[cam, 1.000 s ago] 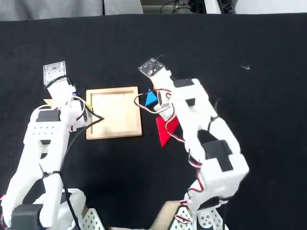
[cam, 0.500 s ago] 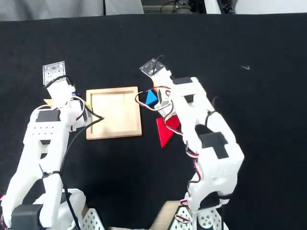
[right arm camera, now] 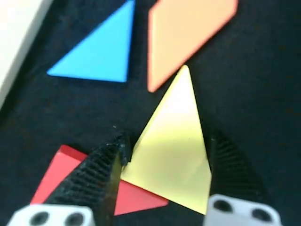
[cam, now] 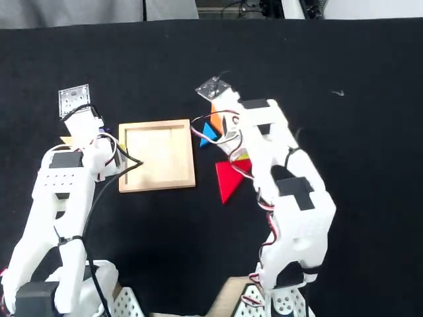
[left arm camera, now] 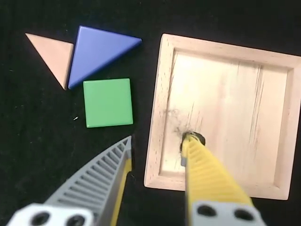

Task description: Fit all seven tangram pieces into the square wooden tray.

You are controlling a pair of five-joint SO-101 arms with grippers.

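Note:
The square wooden tray lies empty left of centre; its rim passes between the tips of my open left gripper. One fingertip is inside the tray, the other outside. Just outside that rim lie a green square, a dark blue triangle and a peach triangle. Right of the tray, my right gripper has a finger against each side of a yellow triangle, which overlaps a red triangle. Beyond them lie a light blue triangle and an orange parallelogram.
Black cloth covers the whole table, with open room to the right and at the back. The right arm's body stands over the space right of the red triangle. A loose black cable crosses the tray's left edge.
The right arm has shifted slightly toward the back right, uncovering the orange piece and a sliver of yellow. The left arm and the tray have not moved.

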